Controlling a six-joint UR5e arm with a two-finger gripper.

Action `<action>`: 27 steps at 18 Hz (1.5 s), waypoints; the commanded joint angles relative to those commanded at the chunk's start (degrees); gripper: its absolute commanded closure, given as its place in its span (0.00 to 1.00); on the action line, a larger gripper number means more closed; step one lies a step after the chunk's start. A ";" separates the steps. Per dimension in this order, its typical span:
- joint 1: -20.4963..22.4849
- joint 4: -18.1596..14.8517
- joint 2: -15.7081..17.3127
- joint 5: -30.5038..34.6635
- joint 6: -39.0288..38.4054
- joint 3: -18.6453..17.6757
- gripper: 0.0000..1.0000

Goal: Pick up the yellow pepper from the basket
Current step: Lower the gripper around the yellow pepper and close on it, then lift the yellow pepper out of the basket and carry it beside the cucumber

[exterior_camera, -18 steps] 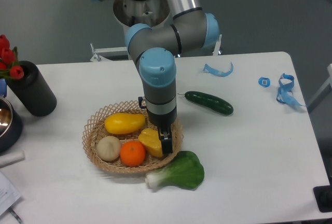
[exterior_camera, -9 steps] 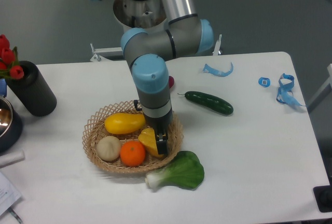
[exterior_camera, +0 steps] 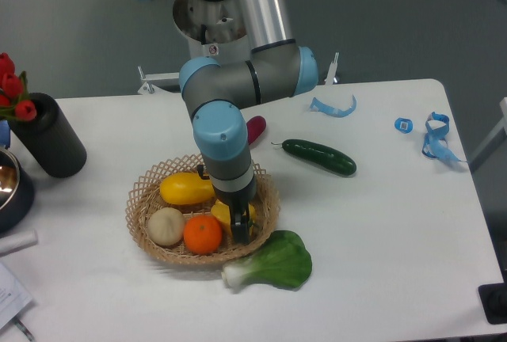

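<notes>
Item: pepper, in basket, directly under the hand.
Hand: fingers straddling the pepper; whether they grip it cannot be told.
Neighbours: orange just left of the hand, oval yellow fruit behind-left.
Handling advice: close squarely across the lobes, confirm hold, then lift straight up, avoiding the orange and rim.

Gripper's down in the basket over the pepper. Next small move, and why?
Probably shut the fingers on the yellow pepper, then lift straight up. The gripper is low inside the basket with dark fingers straddling the pepper; whether they have closed cannot be told. The orange sits right beside it, so sideways motion risks a bump.
</notes>
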 joint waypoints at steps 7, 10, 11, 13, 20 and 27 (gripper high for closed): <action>-0.18 0.09 -1.05 0.00 0.00 0.08 0.13; -0.18 0.09 -1.41 0.00 0.00 0.17 0.35; -0.18 0.09 -1.15 0.00 0.00 0.26 0.38; -0.18 0.09 -0.44 0.00 -0.26 0.52 0.46; 0.88 0.09 2.28 -0.44 -1.05 2.54 0.47; 2.19 -0.70 6.59 -1.76 -6.39 2.11 0.41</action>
